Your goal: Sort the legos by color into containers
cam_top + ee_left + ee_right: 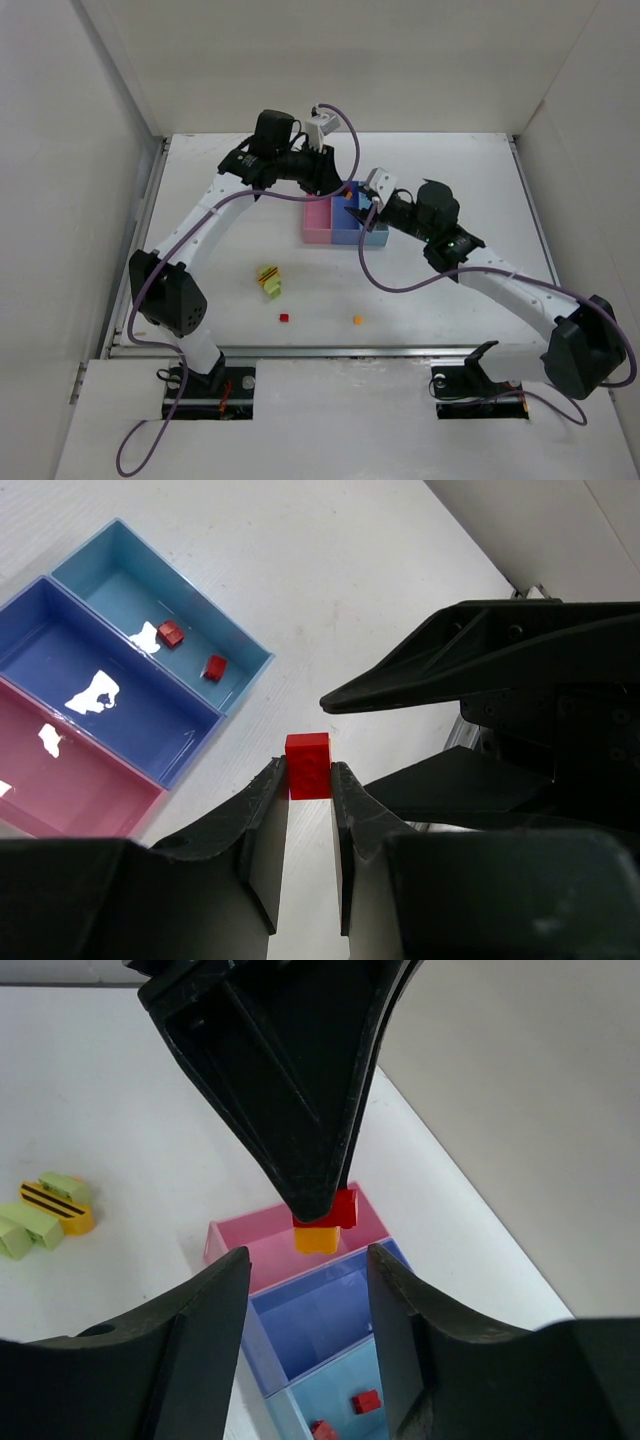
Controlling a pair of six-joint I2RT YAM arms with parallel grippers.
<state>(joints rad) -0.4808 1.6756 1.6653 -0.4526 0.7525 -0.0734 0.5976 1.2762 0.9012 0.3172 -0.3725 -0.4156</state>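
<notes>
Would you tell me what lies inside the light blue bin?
Two red bricks lie in the light blue bin; overhead, the right arm hides part of it.

surface: white table (450,180) | centre: pink, blue and light-blue tray (318,222) | lower left of centre: yellow-green clump (268,281) | bottom centre: red brick (284,318), orange brick (357,320)

Left arm (205,220): rises from its base at near left, elbow bent, forearm running right along the far side, wrist angled down.

Left gripper (308,780): pinched tight on a red brick (308,763), one fingertip on each side of it and the brick's top standing proud of the tips.

Right arm (510,285): reaches from the near-right base up and to the left, long and low.

Right gripper (305,1275): points at the left gripper, jaws parted, nothing between them.

The two gripper heads sit close together, tips facing.
</notes>
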